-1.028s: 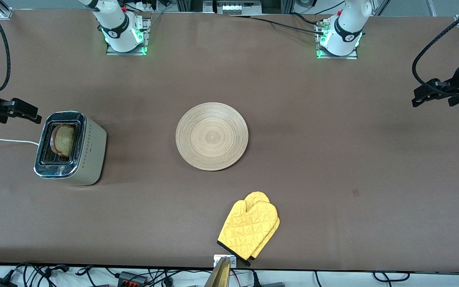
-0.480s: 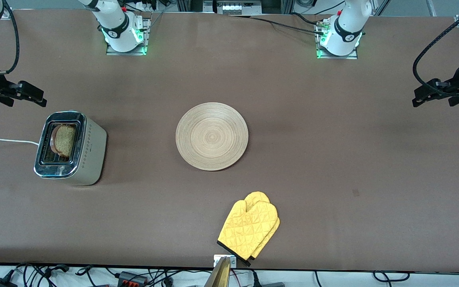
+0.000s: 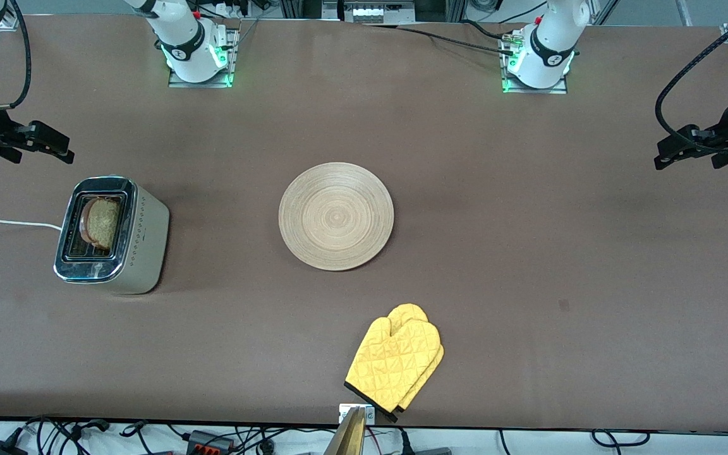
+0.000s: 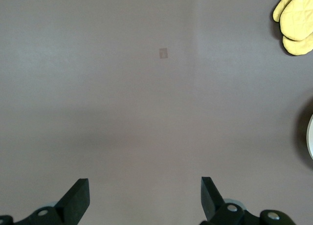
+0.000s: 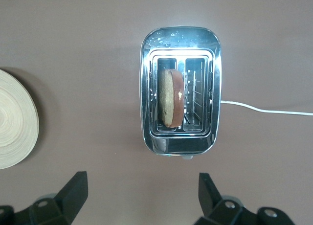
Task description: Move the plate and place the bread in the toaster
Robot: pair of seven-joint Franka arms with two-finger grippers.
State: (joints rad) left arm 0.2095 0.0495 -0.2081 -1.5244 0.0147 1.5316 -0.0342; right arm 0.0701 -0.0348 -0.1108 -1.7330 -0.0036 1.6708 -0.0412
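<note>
Toaster (image 3: 111, 235): toward my right arm's end of the table; bread (image 5: 172, 98) standing in one slot. Plate (image 3: 336, 216): beside toaster, mid-table, bare. My right gripper (image 5: 142, 198): above toaster, fingers spread, empty. My left gripper (image 4: 145, 200): waiting, fingers spread, empty.

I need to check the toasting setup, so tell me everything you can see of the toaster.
The toaster is a boxy two-slot unit with a shiny chrome top and cream-beige sides marked by a row of small dots. It stands upright on the table toward the right arm's end, apart from the plate. The bread stands on edge in one slot, its top sticking out; the second slot is empty. A white cord runs from it. No gripper touches it.
</note>
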